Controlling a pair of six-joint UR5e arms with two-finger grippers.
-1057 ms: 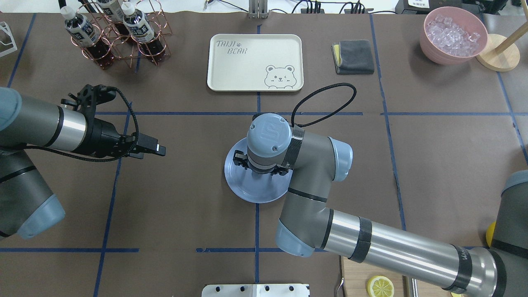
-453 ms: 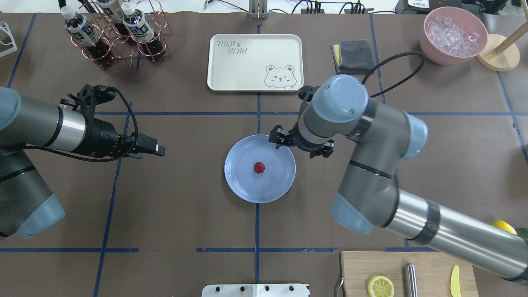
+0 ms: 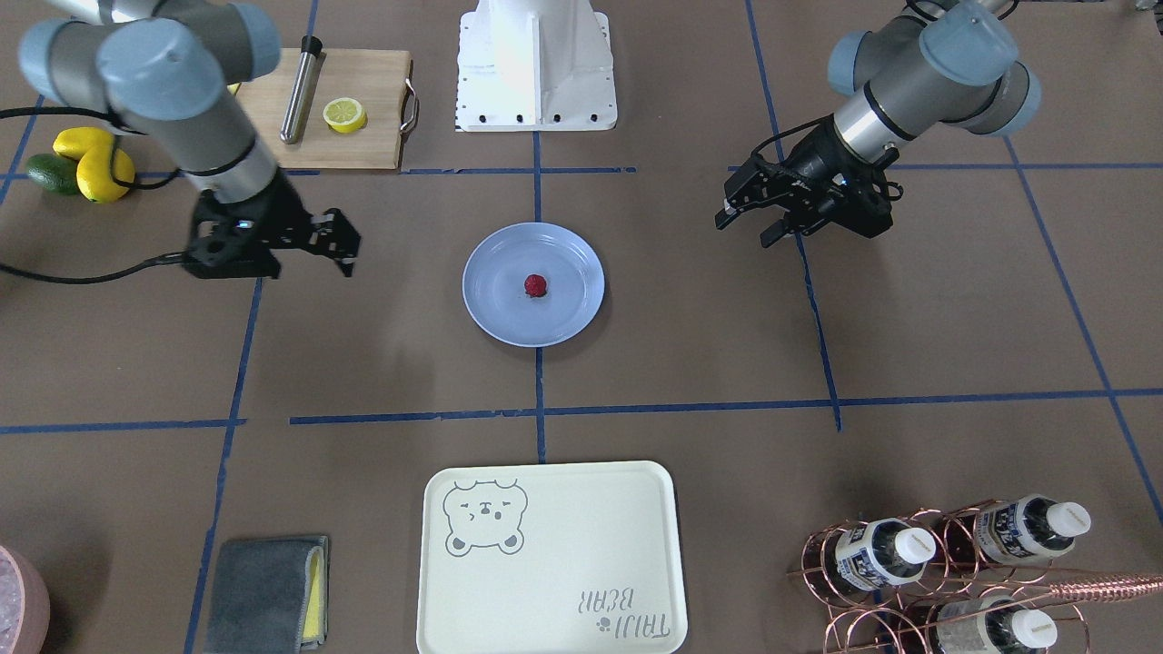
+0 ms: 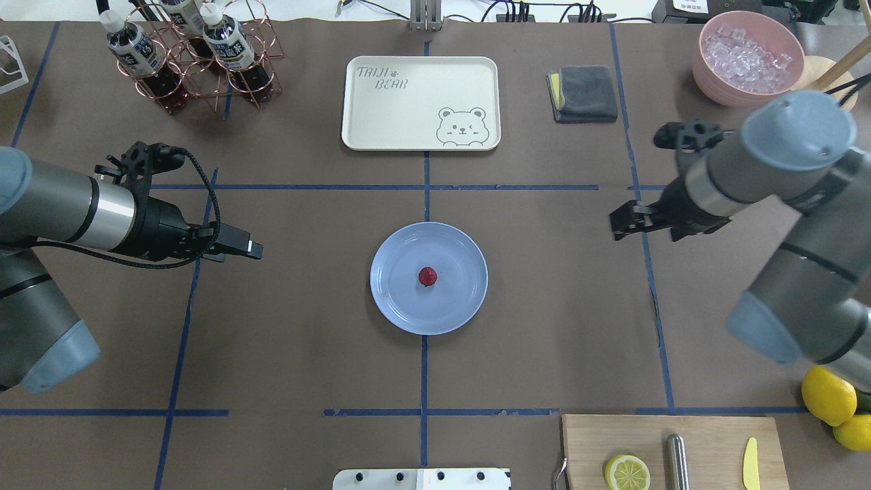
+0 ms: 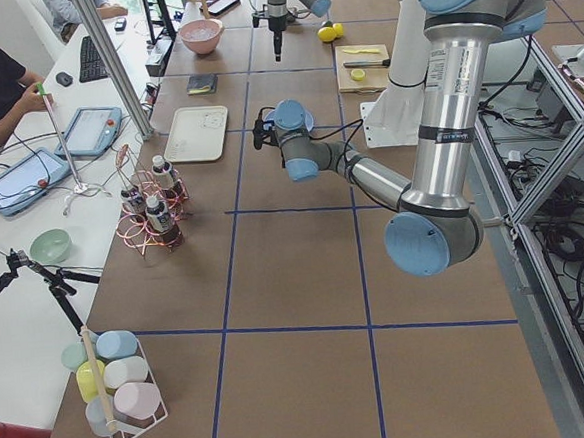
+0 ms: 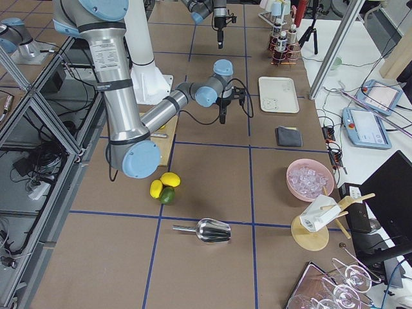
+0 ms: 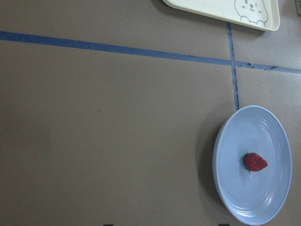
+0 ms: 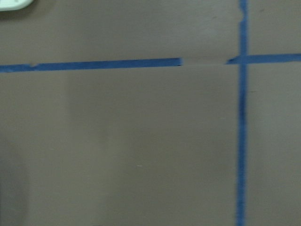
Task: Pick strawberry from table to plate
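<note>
progress: the tiny dark-red strawberry point(image 4: 427, 276) already lies on the round, glossy light-blue plate point(image 4: 401, 307), so the placing looks done; i judge that nothing of the task is left.
strawberry: near the plate's middle, touching only the plate, which sits centrally on the brown, blue-taped tabletop point(image 4: 306, 354).
right end effector point(image 4: 618, 225): jaws apart, holding nothing, well apart from the plate on the robot's right.
left end effector point(image 4: 253, 249): jaws look apart, empty, well apart on the opposite side.
</note>
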